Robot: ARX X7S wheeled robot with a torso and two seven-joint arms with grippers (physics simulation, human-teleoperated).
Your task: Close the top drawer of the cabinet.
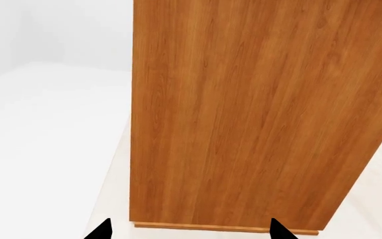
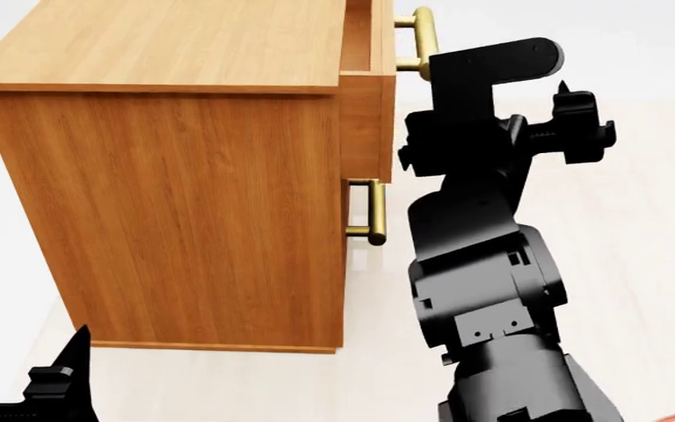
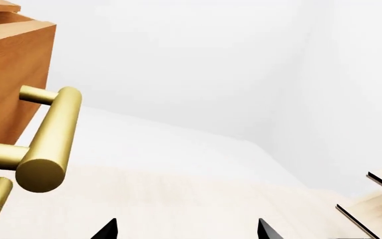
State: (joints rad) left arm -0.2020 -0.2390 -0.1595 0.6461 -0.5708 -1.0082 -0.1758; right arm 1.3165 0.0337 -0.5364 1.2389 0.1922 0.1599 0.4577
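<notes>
The top drawer [image 2: 367,53] is still being left ajar on the cabinet [image 2: 185,202], untouched; both grippers' jaws are being held wide, empty.

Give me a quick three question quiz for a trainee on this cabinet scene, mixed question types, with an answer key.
1. True or false: the top drawer is fully shut.
2. Which arm is nearer the top drawer's handle? A) left B) right
3. Fill in: the left gripper faces the cabinet's plain ____ panel.

Key: 1 false, it sticks out past the lower drawer. 2 B; the right gripper is close to it, not touching. 3 side.
</notes>
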